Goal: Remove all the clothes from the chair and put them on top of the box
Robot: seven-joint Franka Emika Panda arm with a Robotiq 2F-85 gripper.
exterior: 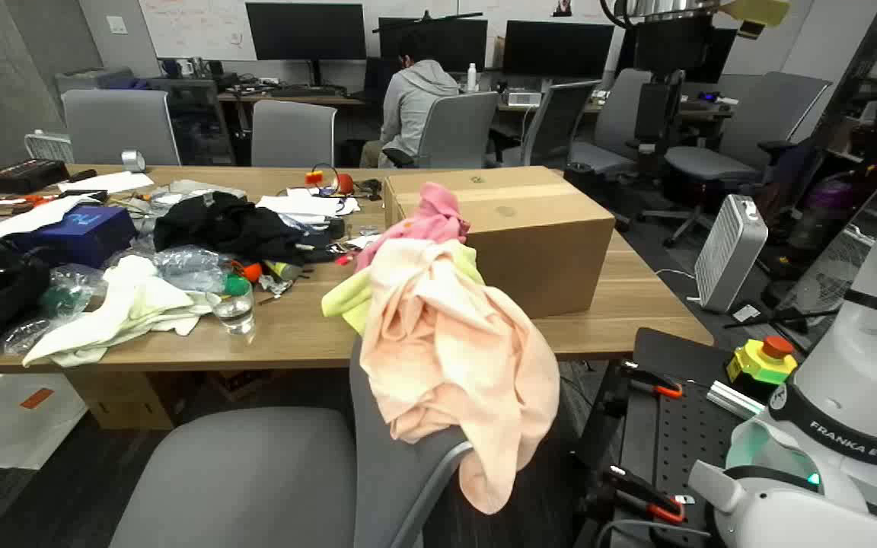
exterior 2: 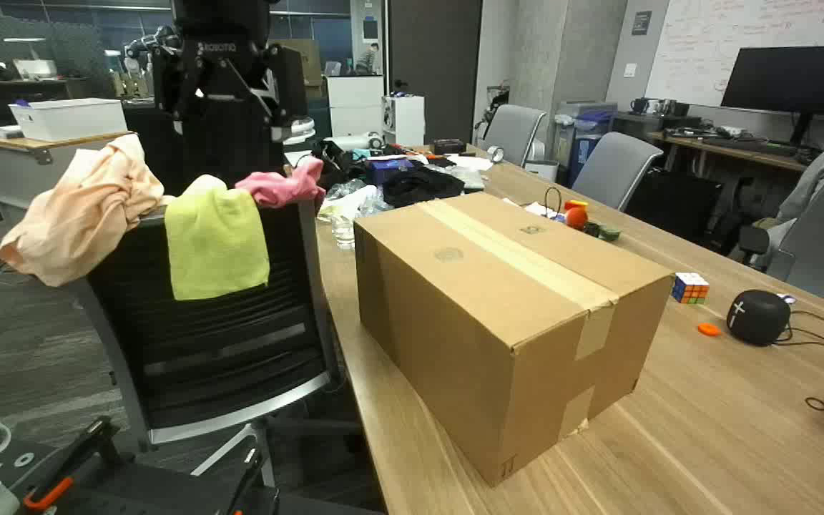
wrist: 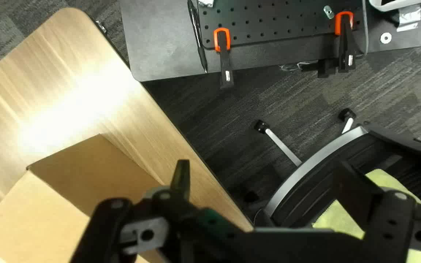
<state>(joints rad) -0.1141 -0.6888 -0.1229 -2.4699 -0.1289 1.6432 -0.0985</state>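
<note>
You are operating with the end effector (exterior 2: pixel 227 131) hanging higher than the grey chair (exterior 2: pixel 219 336) and apart from the garments, its jaws standing wide and gripping nothing. All three garments are lying over the top of the chair's back: the pink garment (exterior 2: pixel 283 187) at one end, the peach garment (exterior: pixel 450 342) at the opposite end, and the yellow-green garment (exterior 2: pixel 217 243) between them, hanging down the chair's rear face. The cardboard box (exterior 2: pixel 505 315) is standing beside the chair, on the tabletop (exterior 2: pixel 712 429). You are likely risking a double pick, because the garments are lying close together. You are risking chair drag if you are pulling on snagged fabric, since the chair is apparently standing on casters (wrist: pixel 261 126). Carrying too low, you may be sweeping the glass (exterior: pixel 234 313) near the chair with a trailing hem.
</note>
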